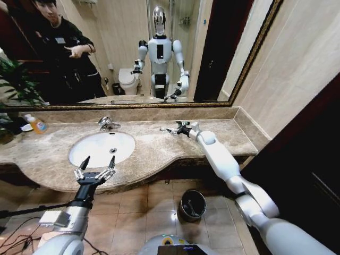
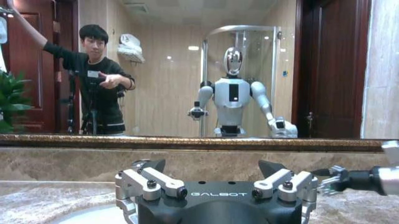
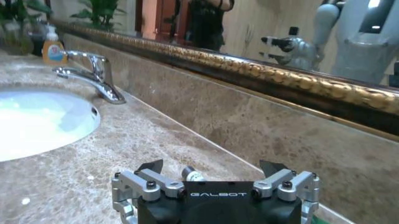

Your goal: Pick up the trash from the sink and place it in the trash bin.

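The white oval sink [image 1: 101, 149] is set in a beige marble countertop [image 1: 154, 149]. My left gripper [image 1: 95, 166] hovers open over the basin's front rim, and the left wrist view shows its fingers [image 2: 153, 165] spread apart. On the counter to the right of the sink, my right gripper [image 1: 172, 129] is low and open. A small white tube-like bit of trash [image 3: 193, 175] lies between its fingers [image 3: 149, 166]. The dark round trash bin [image 1: 192, 204] stands on the tiled floor below the counter's edge.
A chrome faucet [image 1: 108, 124] stands behind the basin. A bottle of orange liquid [image 1: 37, 124] and a plant [image 1: 13, 85] are at the counter's far left. A wall mirror [image 1: 159, 53] runs along the back. Cables [image 1: 21, 234] lie on the floor.
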Controlling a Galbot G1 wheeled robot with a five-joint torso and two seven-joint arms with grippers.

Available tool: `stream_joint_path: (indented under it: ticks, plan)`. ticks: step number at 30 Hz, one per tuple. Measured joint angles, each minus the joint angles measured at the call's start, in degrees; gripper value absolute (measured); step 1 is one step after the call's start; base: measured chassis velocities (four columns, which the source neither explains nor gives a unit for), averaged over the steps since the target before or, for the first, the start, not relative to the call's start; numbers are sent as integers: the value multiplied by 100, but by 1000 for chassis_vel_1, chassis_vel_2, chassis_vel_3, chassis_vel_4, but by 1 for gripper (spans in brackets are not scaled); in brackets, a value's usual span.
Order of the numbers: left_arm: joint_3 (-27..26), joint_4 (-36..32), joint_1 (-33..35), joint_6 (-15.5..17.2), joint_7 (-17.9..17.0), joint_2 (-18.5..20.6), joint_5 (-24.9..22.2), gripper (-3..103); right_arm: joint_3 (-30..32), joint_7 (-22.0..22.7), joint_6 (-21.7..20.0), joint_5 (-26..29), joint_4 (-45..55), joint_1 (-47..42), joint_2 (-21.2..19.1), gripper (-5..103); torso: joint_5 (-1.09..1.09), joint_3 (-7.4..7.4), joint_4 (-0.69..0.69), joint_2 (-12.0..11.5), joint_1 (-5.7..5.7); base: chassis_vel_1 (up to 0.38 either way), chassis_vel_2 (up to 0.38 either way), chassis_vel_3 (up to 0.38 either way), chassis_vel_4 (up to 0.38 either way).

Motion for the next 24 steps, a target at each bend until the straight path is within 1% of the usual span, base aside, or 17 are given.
stream_joint_path:
  ticks: [2,3,4,5,6,8,10,11,13,15,16,17,18,24]
  plan:
    - [0,0,0,0,0,0,0,100,-62,8,62,-168,-309,184,182,100,-1,0,0,0,0,0,0,0,0]
    - [0,0,0,0,0,0,0,100,-62,8,62,-168,-309,184,182,100,-1,0,0,0,0,0,0,0,0]
    - [0,0,0,0,0,0,0,100,-87,39,43,-214,-460,268,275,100,-1,0,-1,0,0,0,0,0,0]
    - [0,0,0,0,0,0,0,100,-125,209,-51,-236,-686,394,456,103,-1,0,-1,0,0,0,0,0,0]
    - [0,0,0,0,0,0,0,100,-147,333,-97,-237,-829,447,562,99,-1,0,1,0,0,0,0,0,0]
    - [0,0,0,0,0,0,0,100,-155,366,-123,-237,-886,460,602,99,-1,0,1,0,0,0,0,0,0]
    - [0,0,0,0,0,0,0,100,-167,400,-197,-287,-1033,487,679,90,-1,0,0,0,0,0,0,0,0]
    - [0,0,0,0,0,0,0,100,-167,400,-197,-287,-1033,487,679,90,-1,0,0,0,0,0,0,0,0]
    - [0,0,0,0,0,0,0,100,-165,414,-198,-372,-1189,494,722,79,-1,0,0,0,-1,0,0,0,0]
    - [0,0,0,0,0,0,0,100,-165,420,-193,-385,-1231,494,726,79,-1,0,0,0,0,0,0,0,0]
    - [0,0,0,0,0,0,0,100,-164,424,-173,-406,-1283,494,725,69,-1,0,-1,0,0,0,0,0,0]
    - [0,0,0,0,0,0,0,100,-164,425,-161,-420,-1309,491,718,65,-1,0,-1,0,-1,0,0,0,0]
    - [0,0,0,0,0,0,0,100,-161,428,-153,-423,-1321,488,714,64,-1,0,-1,0,-1,0,0,0,0]
    - [0,0,0,0,0,0,0,100,-140,444,-130,-424,-1375,483,698,63,0,-1,-1,0,-1,0,0,0,0]
